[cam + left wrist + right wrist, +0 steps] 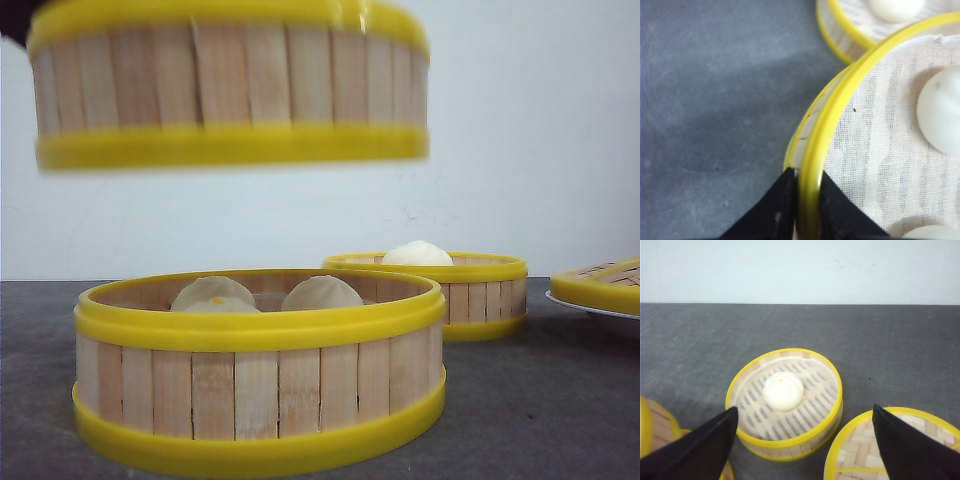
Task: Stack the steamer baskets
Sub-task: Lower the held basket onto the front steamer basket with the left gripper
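One steamer basket hangs blurred in the air at the upper left, above the table. My left gripper is shut on its yellow rim, one finger inside and one outside; white cloth and white buns lie inside it. Below it on the table stands a second steamer basket with three buns showing. A third steamer basket with one bun stands farther back to the right. My right gripper hovers open above that third basket, touching nothing. Neither gripper is clear in the front view.
A flat yellow-rimmed woven lid rests on a white plate at the right edge, and shows beside my right finger. Another basket's wall lies beyond the held one. Dark grey table; white wall behind.
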Robot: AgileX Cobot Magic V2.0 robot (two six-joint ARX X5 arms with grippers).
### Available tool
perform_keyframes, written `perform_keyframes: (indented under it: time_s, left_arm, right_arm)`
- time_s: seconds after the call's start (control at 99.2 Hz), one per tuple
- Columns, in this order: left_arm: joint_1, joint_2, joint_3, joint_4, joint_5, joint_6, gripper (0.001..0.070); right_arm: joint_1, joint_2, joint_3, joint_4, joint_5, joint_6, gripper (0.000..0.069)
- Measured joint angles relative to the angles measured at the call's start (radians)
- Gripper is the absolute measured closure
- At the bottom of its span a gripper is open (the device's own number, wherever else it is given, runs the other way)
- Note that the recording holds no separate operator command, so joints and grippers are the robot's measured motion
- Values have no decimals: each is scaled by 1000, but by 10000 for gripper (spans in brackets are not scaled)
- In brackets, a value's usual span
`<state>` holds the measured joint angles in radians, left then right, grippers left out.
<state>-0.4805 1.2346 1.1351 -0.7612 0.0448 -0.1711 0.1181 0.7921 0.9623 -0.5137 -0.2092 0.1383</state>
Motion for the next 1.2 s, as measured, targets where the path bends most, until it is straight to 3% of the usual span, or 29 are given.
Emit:
perform_keyframes:
  time_s: [0.181, 0.383, 1.2]
  left_arm:
    - [1, 11, -67, 53, -9, -14, 681]
    - [-2, 55, -67, 105, 26, -31, 681]
    - [-15, 158, -67, 113, 29, -31, 681]
  right_arm:
    - [1, 0, 0, -2, 0, 0, 158]
    - [1, 0, 0, -2, 0, 0, 158]
    - [1, 0, 0, -3, 0, 0, 158]
